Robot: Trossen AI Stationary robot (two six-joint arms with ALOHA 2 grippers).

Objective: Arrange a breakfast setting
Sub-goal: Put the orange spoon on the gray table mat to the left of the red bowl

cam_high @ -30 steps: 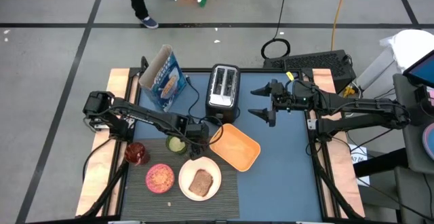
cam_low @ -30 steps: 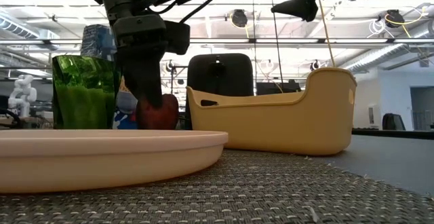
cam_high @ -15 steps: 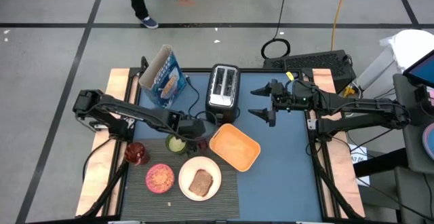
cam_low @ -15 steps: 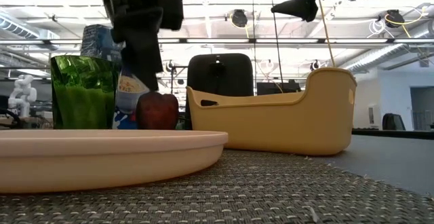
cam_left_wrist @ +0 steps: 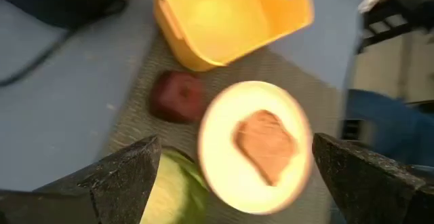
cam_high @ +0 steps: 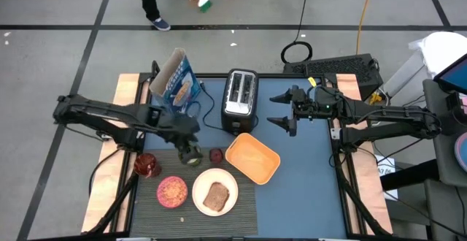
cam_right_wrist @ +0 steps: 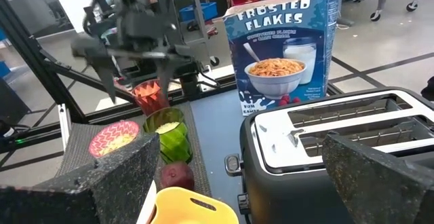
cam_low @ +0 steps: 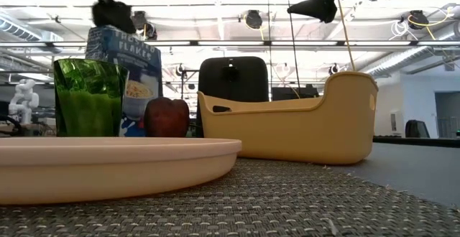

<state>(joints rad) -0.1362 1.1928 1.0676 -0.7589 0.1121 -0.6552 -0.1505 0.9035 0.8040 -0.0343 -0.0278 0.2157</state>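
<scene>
The left end effector (cam_high: 191, 130) is motion-blurred, partly hiding the green cup (cam_high: 191, 154).

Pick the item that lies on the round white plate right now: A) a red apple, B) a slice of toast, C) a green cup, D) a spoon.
B: the toast slice lies in the middle of the round white plate, while the apple and the green cup stand off it.

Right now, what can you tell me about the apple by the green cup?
The apple is small, round and dark red with a dull skin. It stands upright on the far edge of the dark ribbed placemat, free of both tools. The green cup is beside it on one side and the yellow bin on the other; whether it touches either is unclear.
</scene>
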